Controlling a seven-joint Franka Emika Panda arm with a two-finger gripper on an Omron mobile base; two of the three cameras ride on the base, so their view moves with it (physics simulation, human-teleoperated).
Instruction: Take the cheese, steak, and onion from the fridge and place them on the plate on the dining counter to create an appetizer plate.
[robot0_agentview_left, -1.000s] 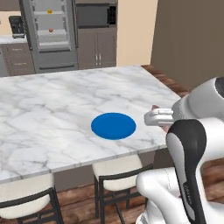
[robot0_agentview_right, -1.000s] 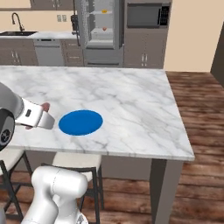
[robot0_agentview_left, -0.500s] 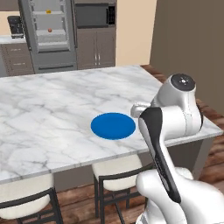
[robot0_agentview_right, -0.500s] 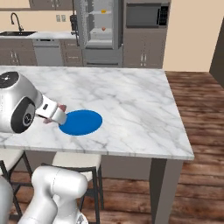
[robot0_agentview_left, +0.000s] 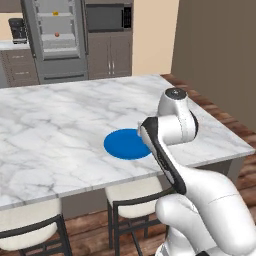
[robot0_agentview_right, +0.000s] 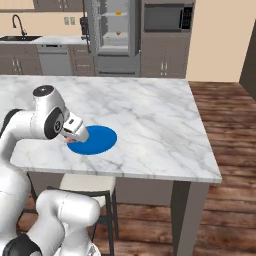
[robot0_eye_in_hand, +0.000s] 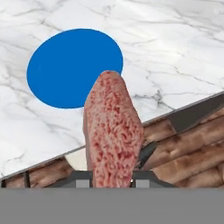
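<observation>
Fingers (robot0_eye_in_hand: 85, 177) clamped on steak (robot0_eye_in_hand: 113, 131), held edge-up at near edge of dining counter (robot0_agentview_left: 60, 110), just short of plate (robot0_eye_in_hand: 72, 65); probably carried there for drop onto it.

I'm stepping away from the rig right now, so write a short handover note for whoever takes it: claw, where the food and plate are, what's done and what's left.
Claw: shut on the steak, held at the near edge of the counter, next to the plate.
Plate: bare, nothing on it yet.
Fridge: open at the far wall; a small yellow item and a small reddish one sit on its shelves, likely the cheese and onion, too small to be sure.
Done: steak fetched and brought to the counter.
Left: set the steak on the plate, then fetch cheese and onion.
</observation>
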